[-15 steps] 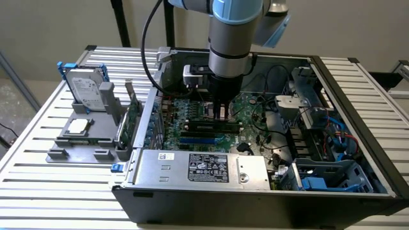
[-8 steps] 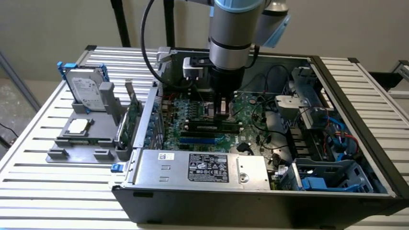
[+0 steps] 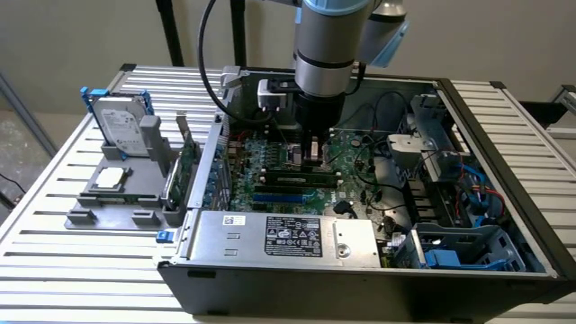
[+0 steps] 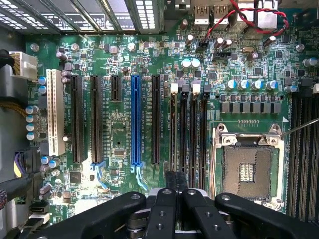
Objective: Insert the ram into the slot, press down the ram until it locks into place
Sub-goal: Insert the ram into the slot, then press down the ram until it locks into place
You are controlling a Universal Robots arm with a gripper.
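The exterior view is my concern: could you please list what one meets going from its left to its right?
hard drive → upright green expansion card → gripper → blue plastic part

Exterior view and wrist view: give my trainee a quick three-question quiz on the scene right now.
1. True or false: the hand is inside the open case, over the motherboard.
2. The processor socket is: A empty, B holding a chip, C under a fan.
3. Fill in: the memory slots run ____ to the blue slot.
Key: 1 true; 2 A; 3 parallel.
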